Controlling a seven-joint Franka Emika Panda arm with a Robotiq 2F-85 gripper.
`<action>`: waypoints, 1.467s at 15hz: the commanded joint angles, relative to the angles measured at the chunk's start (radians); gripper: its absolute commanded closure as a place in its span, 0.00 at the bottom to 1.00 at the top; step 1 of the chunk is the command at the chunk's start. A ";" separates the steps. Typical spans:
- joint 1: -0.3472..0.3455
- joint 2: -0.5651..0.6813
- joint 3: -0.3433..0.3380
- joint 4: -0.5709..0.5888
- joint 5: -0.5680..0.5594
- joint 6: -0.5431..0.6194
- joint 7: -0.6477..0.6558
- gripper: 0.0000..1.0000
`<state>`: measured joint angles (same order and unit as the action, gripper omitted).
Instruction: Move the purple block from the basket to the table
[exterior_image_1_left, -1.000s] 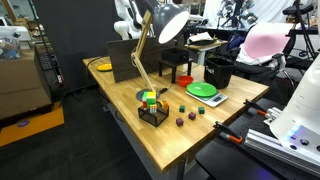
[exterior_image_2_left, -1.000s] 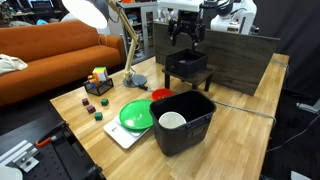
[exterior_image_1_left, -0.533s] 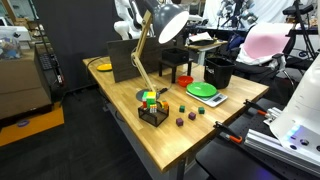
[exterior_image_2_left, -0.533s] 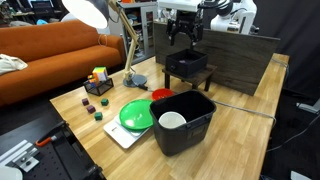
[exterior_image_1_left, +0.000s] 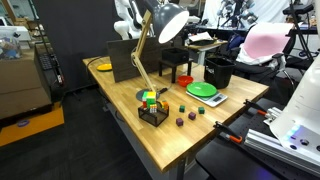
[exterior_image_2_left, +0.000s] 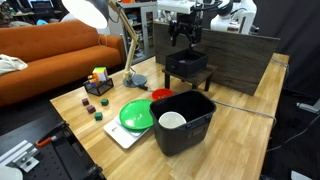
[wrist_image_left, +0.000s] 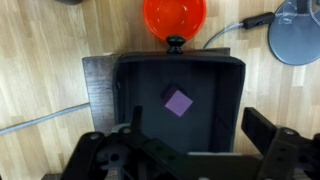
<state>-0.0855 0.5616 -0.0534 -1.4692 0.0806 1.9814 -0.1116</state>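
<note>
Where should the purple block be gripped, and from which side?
Across two opposite side faces of the purple block, from above: the basket walls bar a sideways approach. It lies flat mid-floor, turned diagonal to the walls, so the open gripper likely needs rotating to match.

No readable text, labels, brands or numbers anywhere in view.

Open-topped basket (wrist_image_left: 226, 100), walls around

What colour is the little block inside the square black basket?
The small flat block is purple, seen best in the wrist view, inside the square black basket.
</note>
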 joint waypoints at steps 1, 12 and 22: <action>0.004 0.025 -0.010 0.037 -0.010 -0.040 0.115 0.00; 0.015 0.041 -0.018 0.049 0.000 -0.058 0.346 0.00; 0.016 0.040 -0.015 0.024 0.002 -0.046 0.330 0.00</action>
<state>-0.0715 0.6003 -0.0641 -1.4488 0.0807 1.9389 0.2200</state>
